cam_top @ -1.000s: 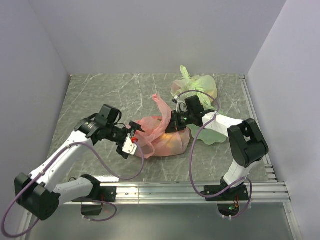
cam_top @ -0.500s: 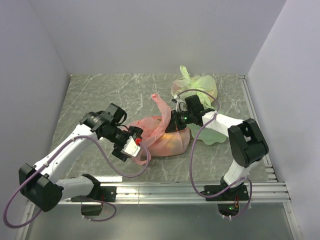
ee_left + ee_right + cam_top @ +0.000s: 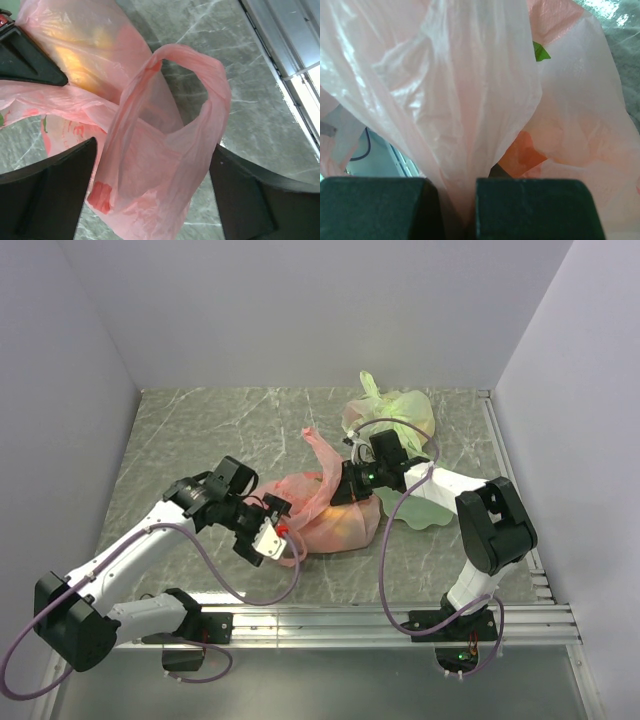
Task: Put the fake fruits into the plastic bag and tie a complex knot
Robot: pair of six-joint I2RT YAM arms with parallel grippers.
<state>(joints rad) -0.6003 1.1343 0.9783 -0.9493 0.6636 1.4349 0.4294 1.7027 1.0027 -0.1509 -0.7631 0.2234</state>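
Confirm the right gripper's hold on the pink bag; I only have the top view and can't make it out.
Observer: In the right wrist view, the right gripper is shut on a gathered fold of the bag.
Operator: Report the left gripper.
Observer: The left gripper is open and straddles one loop handle without pinching it.
Operator: Check for fruit near the right gripper.
Observer: An orange shape, likely fruit, shows through the film just beside it.
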